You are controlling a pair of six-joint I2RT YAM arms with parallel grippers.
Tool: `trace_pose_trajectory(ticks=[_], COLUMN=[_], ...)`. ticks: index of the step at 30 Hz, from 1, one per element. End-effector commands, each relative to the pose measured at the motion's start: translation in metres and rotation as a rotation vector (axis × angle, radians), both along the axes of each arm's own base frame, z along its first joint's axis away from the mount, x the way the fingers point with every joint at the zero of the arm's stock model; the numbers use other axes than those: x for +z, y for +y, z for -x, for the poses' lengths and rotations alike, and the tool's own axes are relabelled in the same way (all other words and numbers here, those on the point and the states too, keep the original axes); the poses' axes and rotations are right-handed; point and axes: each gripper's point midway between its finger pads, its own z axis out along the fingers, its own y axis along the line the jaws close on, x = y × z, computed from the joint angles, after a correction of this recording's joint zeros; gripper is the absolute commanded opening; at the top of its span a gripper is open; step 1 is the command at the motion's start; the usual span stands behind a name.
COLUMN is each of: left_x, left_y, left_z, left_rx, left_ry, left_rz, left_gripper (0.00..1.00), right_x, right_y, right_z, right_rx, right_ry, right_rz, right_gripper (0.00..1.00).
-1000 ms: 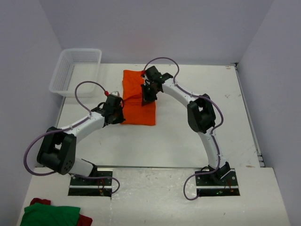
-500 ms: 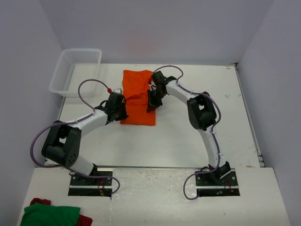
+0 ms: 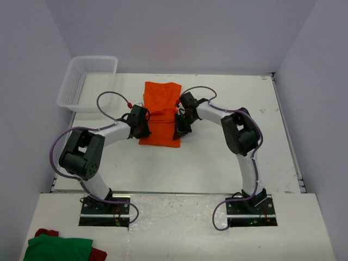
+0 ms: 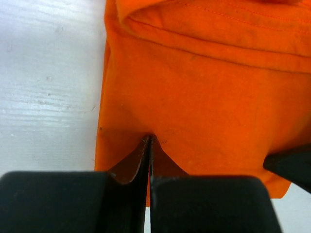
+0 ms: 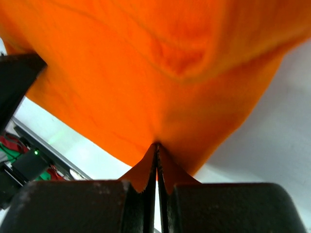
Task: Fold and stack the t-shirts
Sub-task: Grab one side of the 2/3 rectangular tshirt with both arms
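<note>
From above, the orange t-shirt (image 3: 160, 111) lies on the table (image 3: 228, 163), held at its near edge. Left wrist: left gripper (image 4: 148, 145) pinched shut on the hem. Right wrist: right gripper (image 5: 156, 150) clamps fabric too; best lift evenly, together.

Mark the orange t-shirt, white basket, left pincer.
plain bright orange fabric t-shirt (image 3: 161, 99): top external view, upper folded layer.
white plastic mesh basket (image 3: 95, 57): top external view, far rim.
left pincer (image 4: 148, 141): left wrist view, between shut fingertips.
</note>
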Motion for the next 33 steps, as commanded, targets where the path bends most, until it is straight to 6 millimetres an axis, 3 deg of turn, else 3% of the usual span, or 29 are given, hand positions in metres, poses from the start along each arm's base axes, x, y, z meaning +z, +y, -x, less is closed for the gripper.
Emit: trace_pose_trajectory(ticks=[1, 4, 7, 10, 14, 19, 27, 29, 33], left_x=[-0.016, -0.024, -0.019, -0.024, -0.016, -0.015, -0.020, -0.017, 0.008], left_y=[0.009, 0.014, 0.011, 0.008, -0.008, -0.013, -0.003, -0.005, -0.024], left_z=[0.026, 0.051, 0.068, 0.100, 0.131, 0.159, 0.175, 0.175, 0.162], left_rx=[0.025, 0.019, 0.011, -0.009, -0.039, -0.057, -0.069, -0.076, -0.135], left_ry=[0.070, 0.095, 0.086, 0.105, 0.091, 0.092, 0.100, 0.097, 0.022], left_rz=[-0.020, -0.024, 0.000, 0.020, 0.086, 0.121, 0.085, 0.089, 0.119], left_gripper=[0.00, 0.00, 0.00, 0.00, 0.00, 0.00, 0.00, 0.00, 0.00], right_x=[0.005, -0.013, -0.012, -0.026, -0.033, -0.033, -0.030, -0.024, -0.020], right_y=[-0.003, -0.018, -0.022, -0.038, -0.049, -0.063, -0.073, -0.072, -0.070], right_z=[0.012, 0.038, 0.045, 0.069, 0.090, 0.119, 0.155, 0.156, 0.154], right_rx=[-0.015, -0.029, -0.040, -0.045, -0.059, -0.065, -0.072, -0.071, -0.064], right_ry=[-0.025, 0.012, -0.018, 0.010, 0.013, 0.008, 0.004, -0.013, -0.028], right_rz=[-0.006, 0.014, 0.004, 0.029, 0.022, 0.026, 0.024, 0.011, 0.007], right_gripper=[0.00, 0.00, 0.00, 0.00, 0.00, 0.00, 0.00, 0.00, 0.00])
